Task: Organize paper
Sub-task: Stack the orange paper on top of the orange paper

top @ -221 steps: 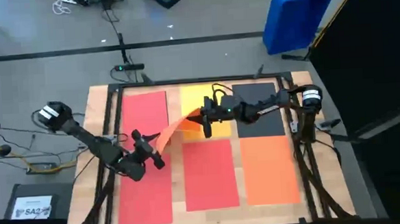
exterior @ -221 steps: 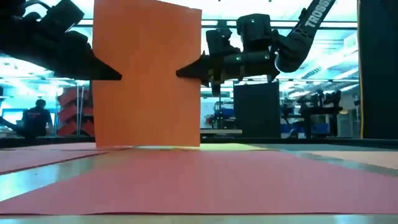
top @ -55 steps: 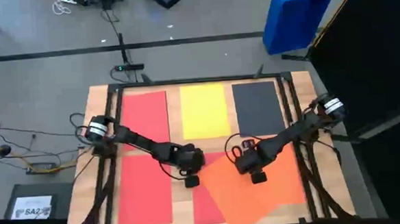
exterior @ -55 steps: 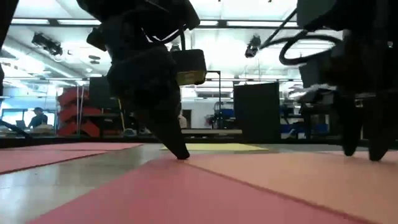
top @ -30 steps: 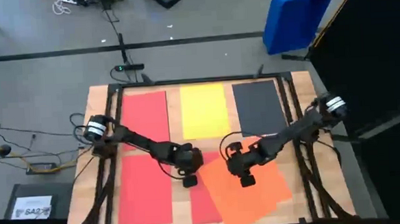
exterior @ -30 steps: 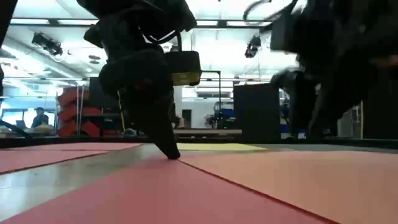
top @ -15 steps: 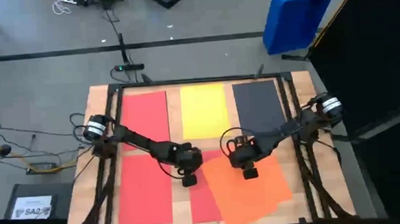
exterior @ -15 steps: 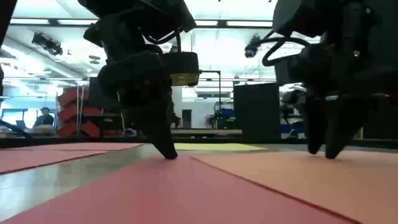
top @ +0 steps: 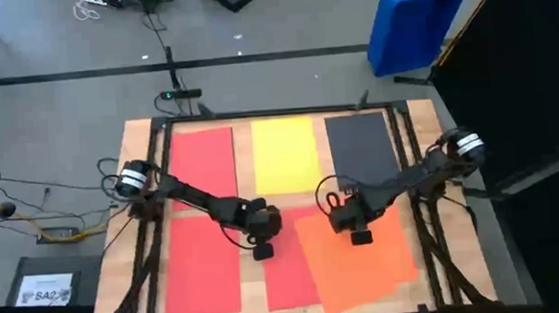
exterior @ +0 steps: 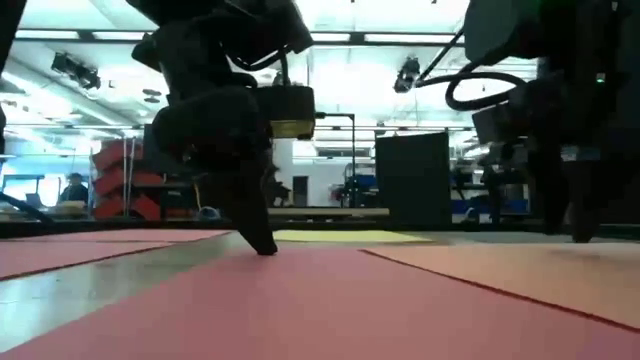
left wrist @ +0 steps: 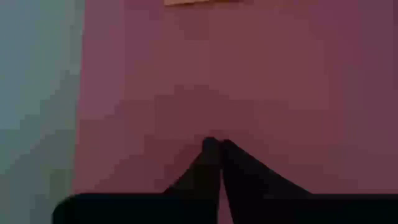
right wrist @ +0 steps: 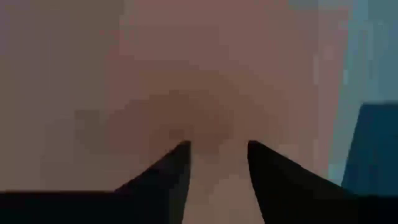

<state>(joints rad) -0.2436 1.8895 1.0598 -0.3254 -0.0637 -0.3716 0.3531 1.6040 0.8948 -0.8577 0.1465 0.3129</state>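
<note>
From above: wooden table [top: 134,155] with paper sheets laid in a grid. Far row: red sheet [top: 202,164], yellow sheet [top: 284,154], dark grey sheet [top: 360,150]. Near row: second red sheet [top: 201,276], third red sheet [top: 288,283] partly under a tilted orange sheet [top: 362,262]. Left gripper [top: 261,250] down on the third red sheet, at its far left corner. Right gripper [top: 359,235] down on the orange sheet near its far edge. Blue bin [top: 411,23] on the floor beyond the table.

Level with the table: left gripper's tip touching red paper.

Left wrist: fingers [left wrist: 205,163] pressed together, tips on red paper.

Right wrist: fingers [right wrist: 169,171] spread apart, tips on orange paper, nothing between them.
</note>
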